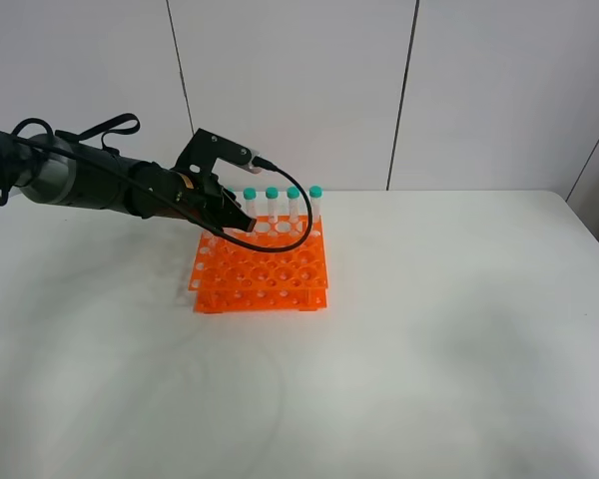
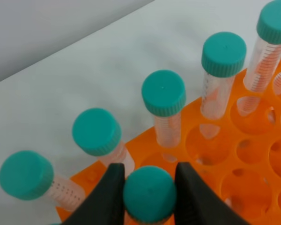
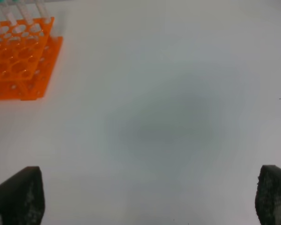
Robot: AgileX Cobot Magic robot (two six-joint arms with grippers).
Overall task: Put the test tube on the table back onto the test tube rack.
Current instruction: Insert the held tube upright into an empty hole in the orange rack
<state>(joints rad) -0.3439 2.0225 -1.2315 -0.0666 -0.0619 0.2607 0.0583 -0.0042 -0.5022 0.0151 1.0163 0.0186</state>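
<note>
My left gripper (image 1: 242, 222) hovers over the back left part of the orange test tube rack (image 1: 260, 264), which stands on the white table (image 1: 429, 349). In the left wrist view this gripper (image 2: 149, 180) is shut on the teal cap of a test tube (image 2: 150, 197), upright over the rack (image 2: 253, 159), just in front of the back row. The tube's body is hidden below the cap. My right gripper (image 3: 145, 197) is open above bare table, well away from the rack (image 3: 18, 61), and is outside the exterior high view.
Several other teal-capped tubes (image 2: 163, 93) stand upright in the rack's back row (image 1: 294, 205), close behind the held one. The left arm reaches in from the left edge. White wall panels rise behind the table.
</note>
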